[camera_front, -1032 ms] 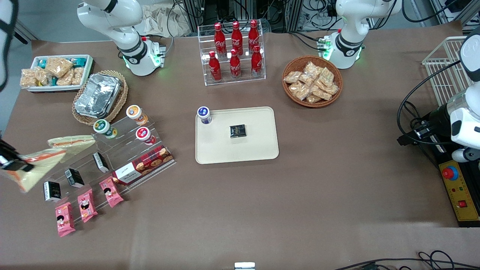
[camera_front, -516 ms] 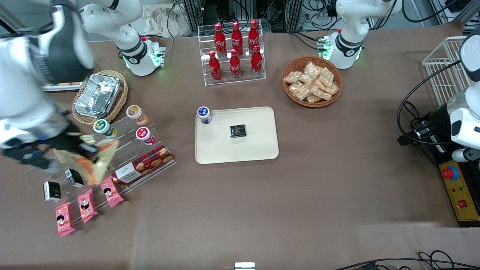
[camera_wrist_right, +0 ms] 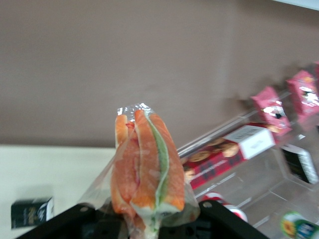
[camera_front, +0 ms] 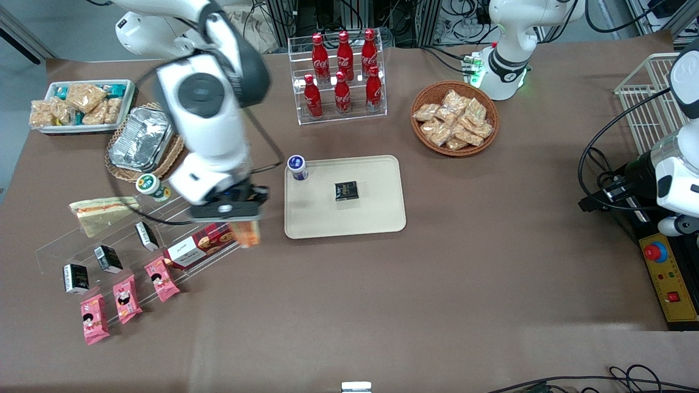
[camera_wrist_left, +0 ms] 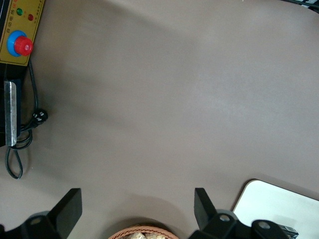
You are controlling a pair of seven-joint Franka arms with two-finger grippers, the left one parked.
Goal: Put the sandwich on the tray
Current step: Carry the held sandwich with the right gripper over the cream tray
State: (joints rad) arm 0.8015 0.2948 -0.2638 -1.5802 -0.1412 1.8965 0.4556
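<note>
My right gripper (camera_front: 236, 216) is shut on the sandwich (camera_front: 249, 234), a clear-wrapped wedge with bright orange filling. It holds it in the air over the end of the acrylic stand, just beside the edge of the cream tray (camera_front: 371, 213) that faces the working arm's end. In the right wrist view the sandwich (camera_wrist_right: 144, 164) stands on end between the black fingers of the gripper (camera_wrist_right: 149, 221), with the tray (camera_wrist_right: 50, 169) to the left of it. A second wedge with a pale yellow-green face (camera_front: 101, 212) lies on the stand.
On the tray stand a blue-lidded cup (camera_front: 297, 166) and a small black box (camera_front: 345, 190). A red biscuit box (camera_front: 205, 243) and snack packs sit on the acrylic stand. A cola bottle rack (camera_front: 341, 71), a snack basket (camera_front: 454, 118) and a foil container (camera_front: 143, 137) lie farther back.
My gripper has carried the sandwich from the working arm's end of the table across the acrylic stand to just beside the tray. The other wedge is uncovered again.
</note>
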